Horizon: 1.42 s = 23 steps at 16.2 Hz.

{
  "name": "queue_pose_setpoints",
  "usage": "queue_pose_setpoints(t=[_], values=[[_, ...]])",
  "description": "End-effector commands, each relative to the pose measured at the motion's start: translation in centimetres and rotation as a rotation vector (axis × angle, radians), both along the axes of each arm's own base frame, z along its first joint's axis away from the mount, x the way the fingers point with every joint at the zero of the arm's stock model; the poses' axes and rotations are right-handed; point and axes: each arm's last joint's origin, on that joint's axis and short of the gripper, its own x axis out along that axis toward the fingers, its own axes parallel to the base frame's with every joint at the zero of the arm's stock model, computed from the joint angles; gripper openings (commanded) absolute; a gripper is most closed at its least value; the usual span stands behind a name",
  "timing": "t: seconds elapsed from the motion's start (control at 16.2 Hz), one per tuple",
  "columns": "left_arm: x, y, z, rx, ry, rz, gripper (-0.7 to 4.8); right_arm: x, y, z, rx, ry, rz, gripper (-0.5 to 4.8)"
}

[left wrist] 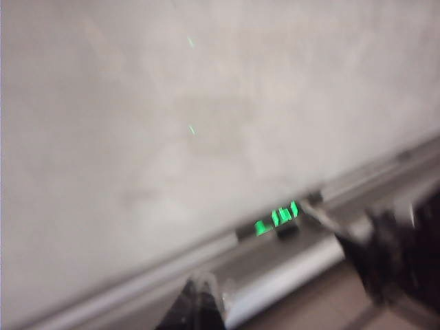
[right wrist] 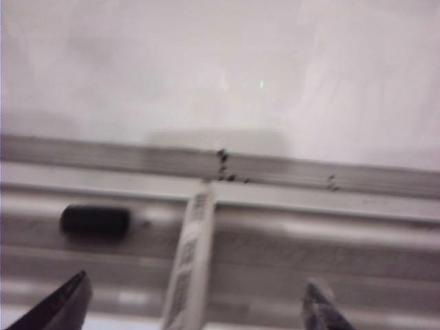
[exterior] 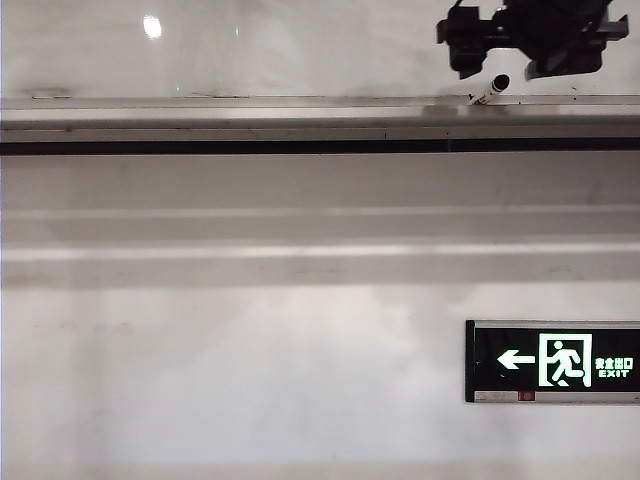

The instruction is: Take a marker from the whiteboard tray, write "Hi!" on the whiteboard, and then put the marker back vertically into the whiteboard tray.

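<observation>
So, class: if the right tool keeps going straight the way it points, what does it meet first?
Probably the marker, which lies between the open right tool's fingers on the whiteboard tray, though depth is unclear.

Glossy whiteboard (exterior: 300,50) (faintly smudged), brushed metal whiteboard tray (exterior: 250,115), matt black gripper (exterior: 520,62).

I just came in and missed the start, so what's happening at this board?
The right gripper hangs open at the whiteboard tray, its fingers spread either side of the marker that leans on the tray, not closed on it. A loose black cap lies in the tray nearby. The left gripper waits farther along the tray, holding nothing visible. The whiteboard shows no writing.
</observation>
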Motion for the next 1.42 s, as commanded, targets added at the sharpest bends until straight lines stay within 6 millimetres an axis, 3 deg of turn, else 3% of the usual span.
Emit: queue_pose_setpoints(t=[0.06, 0.43, 0.62, 0.93, 1.05, 1.24, 1.42], values=[[-0.2, -0.1, -0.8, 0.037, 0.083, -0.052, -0.06, 0.3, -0.6, 0.6, 0.014, -0.041, 0.065, 3.99], [-0.2, -0.1, -1.0, 0.042, 0.099, -0.052, -0.06, 1.5, -0.7, -0.7, 0.012, -0.032, 0.073, 3.98], [-0.2, -0.1, -1.0, 0.042, 0.098, -0.052, -0.06, 2.1, -0.6, -1.6, 0.005, -0.011, 0.067, 3.19], [-0.2, -0.1, -0.9, 0.041, 0.097, -0.052, -0.06, 2.2, -0.6, -1.8, 0.002, -0.003, 0.042, 2.84], [-0.2, -0.1, -0.9, 0.041, 0.096, -0.052, -0.06, 2.3, -0.6, -1.9, 0.000, 0.004, 0.040, 2.14], [-0.2, 0.0, -0.9, 0.041, 0.096, -0.052, -0.06, 2.3, -0.6, -2.0, -0.001, 0.007, 0.040, 0.56], [-0.2, 0.0, -0.9, 0.041, 0.096, -0.052, -0.06, 2.2, -0.6, -1.9, -0.005, 0.006, 0.041, 0.17]])
